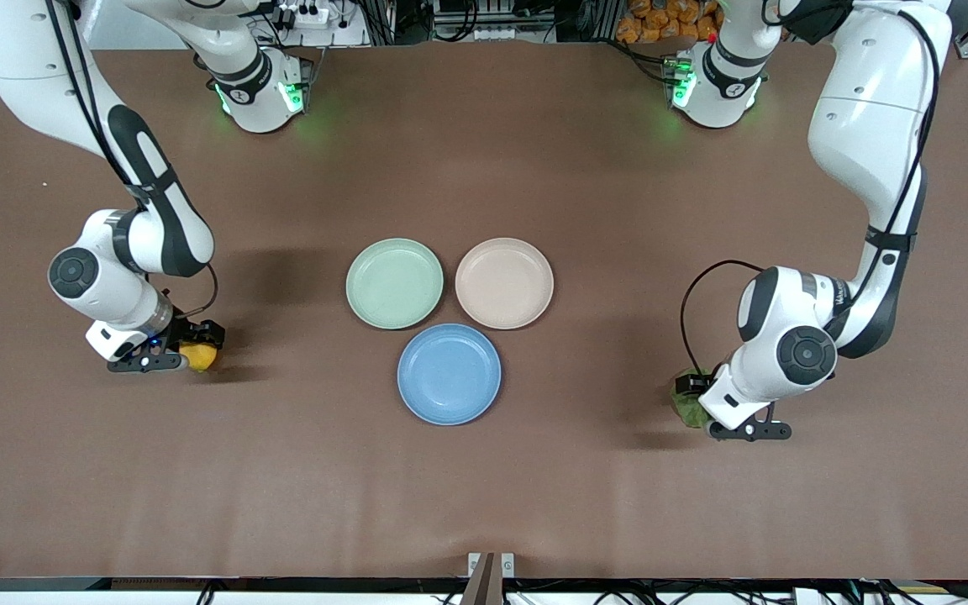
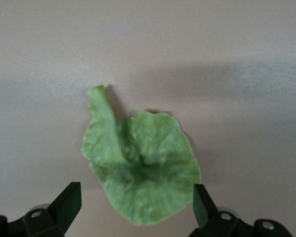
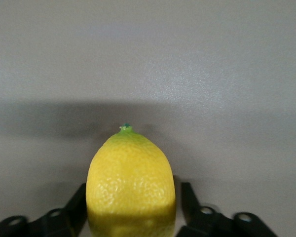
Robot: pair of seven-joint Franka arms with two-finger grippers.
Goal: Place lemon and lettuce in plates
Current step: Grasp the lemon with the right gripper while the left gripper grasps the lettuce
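The yellow lemon [image 1: 201, 357] lies on the brown table toward the right arm's end. My right gripper [image 1: 192, 351] is low around it. In the right wrist view the lemon [image 3: 130, 182] sits between the open fingers [image 3: 188, 200], with a narrow gap on one side. The green lettuce [image 1: 686, 407] lies on the table toward the left arm's end, under my left gripper [image 1: 692, 395]. In the left wrist view the leaf [image 2: 140, 168] lies flat with the wide-open fingers [image 2: 69, 202] at either side. The blue plate [image 1: 449, 374] and the beige-pink plate [image 1: 503, 282] stand empty mid-table.
A pale mint-green plate [image 1: 394, 282] stands empty beside the beige-pink plate, toward the right arm's end. The blue plate is nearer to the front camera than both. The brown table [image 1: 484, 487] is bare around the three plates.
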